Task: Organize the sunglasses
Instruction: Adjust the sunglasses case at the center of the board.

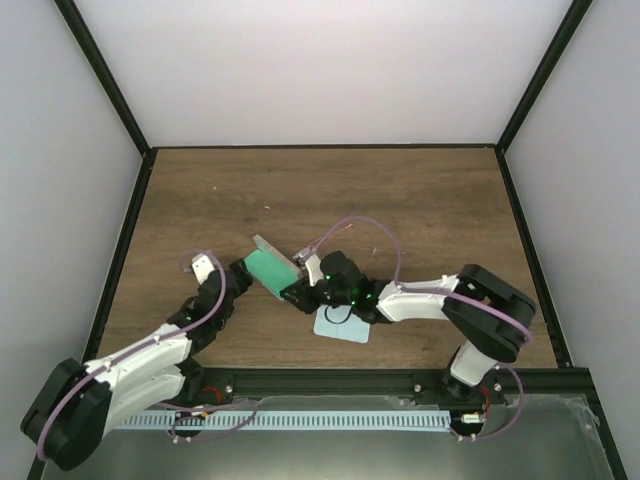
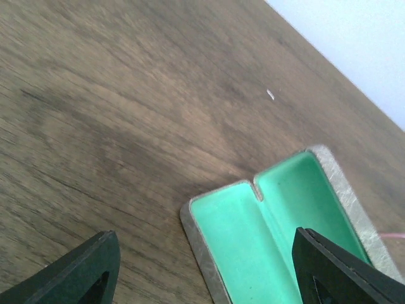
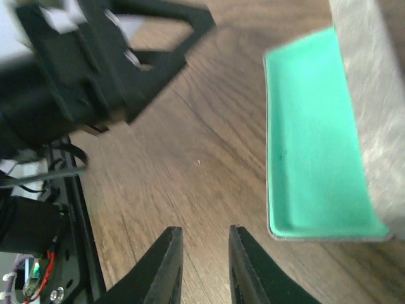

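Cloth [image 1: 340,328], light blue and square, lies flat nearest the arm bases, partly under the right arm's wrist. Just beyond it, the right gripper [image 3: 205,266] points at bare wood beside the case. Its fingers are drawn close with a narrow slit between them, and nothing is pinched. To the left, the left gripper [image 2: 205,275] is spread wide and empty. In the left wrist view one fingertip overlaps the case's near corner; whether it touches cannot be determined.

Between the two grippers, the grey case [image 1: 268,265] lies open with its green lining up. Both halves appear empty in the parts shown.

The sunglasses [image 1: 335,233] are not clearly resolved. A thin pinkish line just past the far side of the case, near the right arm's cable loop, is probably one wire arm. The lenses cannot be made out. Farther on, the table [image 1: 300,180] carries only small specks.

Progress assessment: early. The case is open and ready. Gripping the sunglasses, placing them in the lining and closing the lid all appear to be outstanding.
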Robot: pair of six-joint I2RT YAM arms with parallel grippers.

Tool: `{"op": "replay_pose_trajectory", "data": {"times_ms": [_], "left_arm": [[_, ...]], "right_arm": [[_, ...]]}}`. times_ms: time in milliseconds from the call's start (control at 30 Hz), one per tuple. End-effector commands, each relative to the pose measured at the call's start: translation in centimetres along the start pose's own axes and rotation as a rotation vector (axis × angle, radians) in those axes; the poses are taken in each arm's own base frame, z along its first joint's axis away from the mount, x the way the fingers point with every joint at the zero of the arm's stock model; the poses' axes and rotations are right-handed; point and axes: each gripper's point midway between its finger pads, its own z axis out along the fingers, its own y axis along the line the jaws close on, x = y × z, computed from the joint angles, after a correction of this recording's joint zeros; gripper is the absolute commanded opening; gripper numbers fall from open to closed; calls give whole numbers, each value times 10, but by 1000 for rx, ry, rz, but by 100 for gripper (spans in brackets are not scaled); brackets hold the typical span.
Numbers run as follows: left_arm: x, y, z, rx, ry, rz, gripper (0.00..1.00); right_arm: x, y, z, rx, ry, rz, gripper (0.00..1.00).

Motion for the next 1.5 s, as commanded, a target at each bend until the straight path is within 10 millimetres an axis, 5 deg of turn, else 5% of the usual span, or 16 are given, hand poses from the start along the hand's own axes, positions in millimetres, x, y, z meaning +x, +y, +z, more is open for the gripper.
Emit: {"op": "replay_pose_trajectory", "data": {"times_ms": [0,300,467,1233,1467], "left_arm": [[-20,6,-12,-28,-77,-47,77],[-34,19,-32,-6,-153,-116,79],[-33,21,-33,-17,-151,-111,79],[-32,14,-26,-11,-141,-81,82],[-30,11,-22,-10,-132,-63,83]], "right_arm": [[20,-5,19,12,35,15,19],[46,-5,75,99,34,-6,18],[47,-14,89,142,48,-2,19],[21,-88,77,399,1,20,23],[14,-78,74,355,6,1,27]]}}
